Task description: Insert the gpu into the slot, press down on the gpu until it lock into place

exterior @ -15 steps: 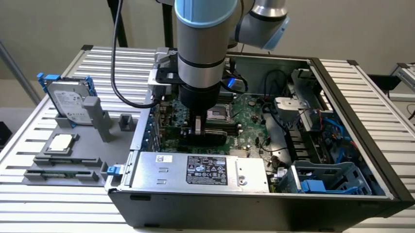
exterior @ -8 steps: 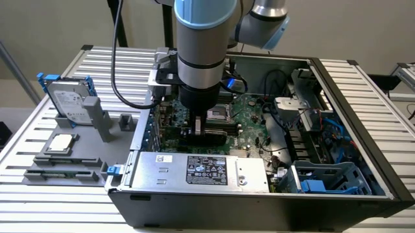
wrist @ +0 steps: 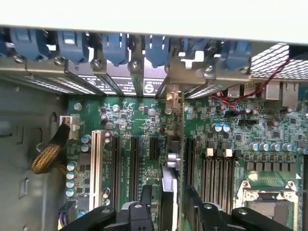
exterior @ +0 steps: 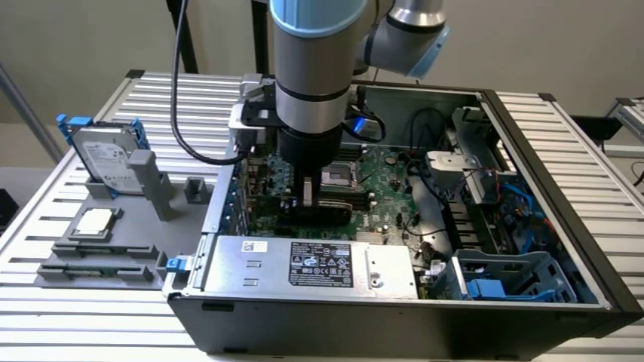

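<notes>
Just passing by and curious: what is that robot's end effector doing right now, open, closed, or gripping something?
End effector: closed on the gpu, holding it on edge, upright, down over the motherboard inside the computer case.

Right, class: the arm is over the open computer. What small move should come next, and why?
Probably a short, straight push down on the gpu. It stands on edge among the slots, its bracket at the case's rear wall, with the gripper directly above it; whether it has locked cannot be told.
</notes>
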Controlling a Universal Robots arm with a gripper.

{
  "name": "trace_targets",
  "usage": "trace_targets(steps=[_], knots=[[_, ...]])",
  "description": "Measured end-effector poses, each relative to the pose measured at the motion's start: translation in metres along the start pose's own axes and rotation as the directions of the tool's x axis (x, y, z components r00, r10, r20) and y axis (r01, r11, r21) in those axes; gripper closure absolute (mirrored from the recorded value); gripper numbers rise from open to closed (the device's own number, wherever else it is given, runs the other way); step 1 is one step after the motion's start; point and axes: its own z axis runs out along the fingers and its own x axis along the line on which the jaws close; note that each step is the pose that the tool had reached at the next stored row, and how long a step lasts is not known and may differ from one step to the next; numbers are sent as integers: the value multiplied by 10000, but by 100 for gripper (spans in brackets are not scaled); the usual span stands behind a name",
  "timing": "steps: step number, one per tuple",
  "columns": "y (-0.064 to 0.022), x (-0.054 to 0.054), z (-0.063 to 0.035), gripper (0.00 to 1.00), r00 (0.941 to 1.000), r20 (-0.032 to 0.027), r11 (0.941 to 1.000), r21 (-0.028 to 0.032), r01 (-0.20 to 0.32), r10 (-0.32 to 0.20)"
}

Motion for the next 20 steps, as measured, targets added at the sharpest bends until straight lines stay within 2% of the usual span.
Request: trace_targets(steps=[11, 12, 13, 15, 16, 18, 20], knots=[[-1, -35, -480, 62, 10000, -3, 10000, -1, 1, -1], [-1, -36, -498, 68, 10000, -4, 10000, -1, 1, -1], [-1, -37, -502, 68, 10000, -2, 10000, 0, 1, -1], [-1, -37, -502, 80, 10000, -1, 10000, 0, 0, 0], [-1, -37, -502, 80, 10000, -1, 10000, 0, 1, -1], [-1, -37, -502, 89, 10000, -2, 10000, 0, 1, -1], [-1, -37, -502, 89, 10000, -2, 10000, -1, 1, -1]])
